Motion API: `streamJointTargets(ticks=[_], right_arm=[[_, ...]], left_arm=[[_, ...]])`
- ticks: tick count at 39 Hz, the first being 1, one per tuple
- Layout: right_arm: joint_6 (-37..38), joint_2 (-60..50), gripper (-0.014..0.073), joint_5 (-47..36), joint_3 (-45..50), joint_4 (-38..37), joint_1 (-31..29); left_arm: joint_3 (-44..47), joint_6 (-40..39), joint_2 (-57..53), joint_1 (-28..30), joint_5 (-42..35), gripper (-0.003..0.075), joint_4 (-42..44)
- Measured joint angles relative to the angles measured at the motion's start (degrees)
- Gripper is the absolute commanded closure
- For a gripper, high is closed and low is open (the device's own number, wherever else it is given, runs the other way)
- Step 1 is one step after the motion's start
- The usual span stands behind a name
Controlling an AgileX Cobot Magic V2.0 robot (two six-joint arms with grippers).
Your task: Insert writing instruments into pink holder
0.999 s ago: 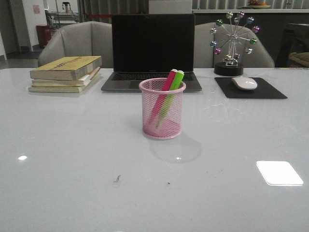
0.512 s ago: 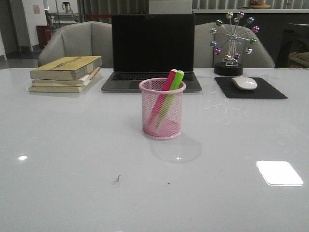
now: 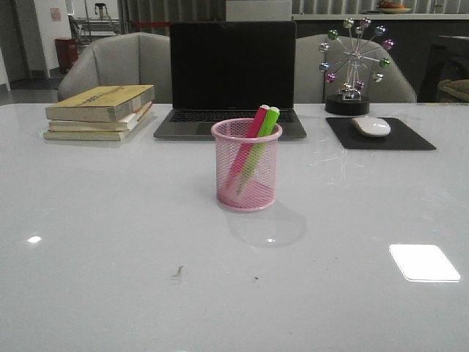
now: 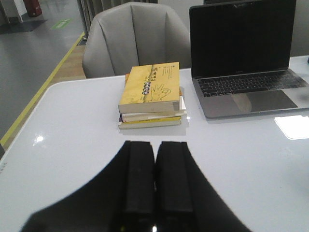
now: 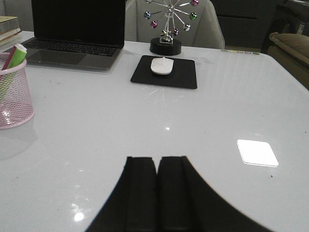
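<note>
Two marker pens, the magenta pen (image 3: 249,143) and the lime-green pen (image 3: 260,147), stand inside the pink holder (image 3: 246,166), leaning to the robot's right with their caps above the rim. The holder rests upright at mid-table on the white table (image 3: 110,242), in front of the laptop (image 3: 231,77). A stack of books (image 3: 99,111) lies to the left; a mouse (image 3: 371,126) on a black pad (image 3: 379,134) lies to the right, before a ferris-wheel ornament (image 3: 353,66). Left gripper (image 4: 154,176): fingers pressed together, empty, above the table near the books. Right gripper (image 5: 157,186): fingers pressed together, empty, well apart from the holder.
</note>
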Motion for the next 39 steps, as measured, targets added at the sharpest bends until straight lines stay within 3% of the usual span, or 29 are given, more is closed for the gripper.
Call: streamJointTargets(ticks=[16,29,39], right_arm=[[0.0,0.0,0.0535,0.0,0.0,0.0,0.0],[0.0,0.0,0.0535,0.02,0.0,0.0,0.0],[0.0,0.0,0.0535,0.02,0.0,0.0,0.0]], left_arm=[[0.0,0.0,-12.62,0.0,1.04,0.0623,1.1],[4.0,0.0,-23.41,0.0,16.29,0.0623,0.68],[11.77,0.0,-31.02,0.0,15.55,0.0623,-5.7]])
